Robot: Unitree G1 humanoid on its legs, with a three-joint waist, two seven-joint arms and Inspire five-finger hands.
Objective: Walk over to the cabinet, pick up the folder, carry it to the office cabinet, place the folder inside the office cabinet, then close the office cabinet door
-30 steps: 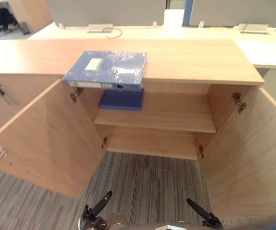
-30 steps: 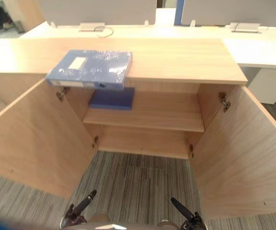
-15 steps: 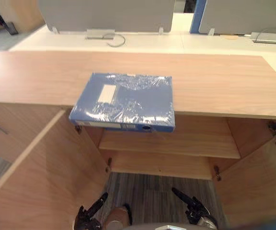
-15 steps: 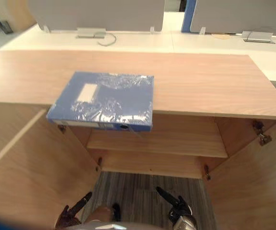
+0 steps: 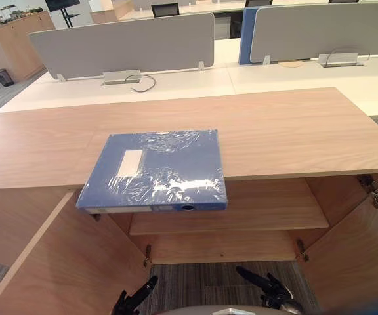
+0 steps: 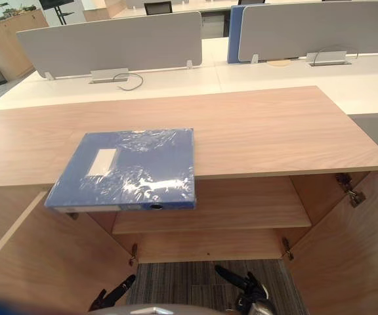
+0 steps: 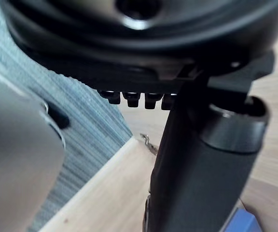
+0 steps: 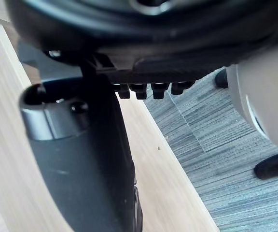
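A blue folder [image 5: 156, 170] wrapped in clear plastic lies flat on the wooden cabinet top [image 5: 294, 131], its near edge overhanging the front. Below it the office cabinet stands with both doors swung out, and another blue folder lies on the left of its inner shelf [image 5: 268, 210]. My left hand [image 5: 136, 302] and right hand [image 5: 264, 289] hang low in front of the cabinet opening, well below the folder and apart from it. Both are open and hold nothing; their straight fingers [image 7: 129, 99] and fingers [image 8: 144, 89] show in the wrist views.
The left door [image 5: 58, 269] and right door [image 5: 363, 256] flank me on either side. White desks [image 5: 176, 82] with grey divider screens [image 5: 123, 42] stand behind the cabinet. Striped carpet [image 5: 209, 285] lies underfoot.
The camera has moved closer to the cabinet and tipped up, so the top and the desks behind take up more of the picture. The folder has stayed in place, and both hands remain low.
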